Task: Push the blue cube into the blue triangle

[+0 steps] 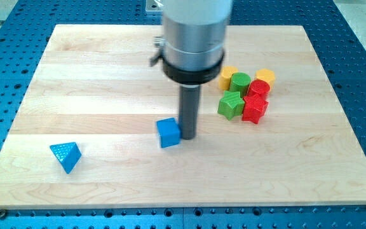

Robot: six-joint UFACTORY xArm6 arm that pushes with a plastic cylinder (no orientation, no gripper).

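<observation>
A blue cube (168,133) lies near the middle of the wooden board. A blue triangle (65,155) lies at the view's lower left, well apart from the cube. My tip (188,136) is on the board right beside the cube, on its right side, touching or almost touching it. The rod rises from there into the large grey arm body (194,38) at the view's top.
A cluster of blocks sits to the right of my tip: two yellow blocks (227,77) (265,77), a green cylinder (239,82), a green star-like block (230,105), and two red blocks (258,89) (255,109). The board's edges border a blue perforated table (361,76).
</observation>
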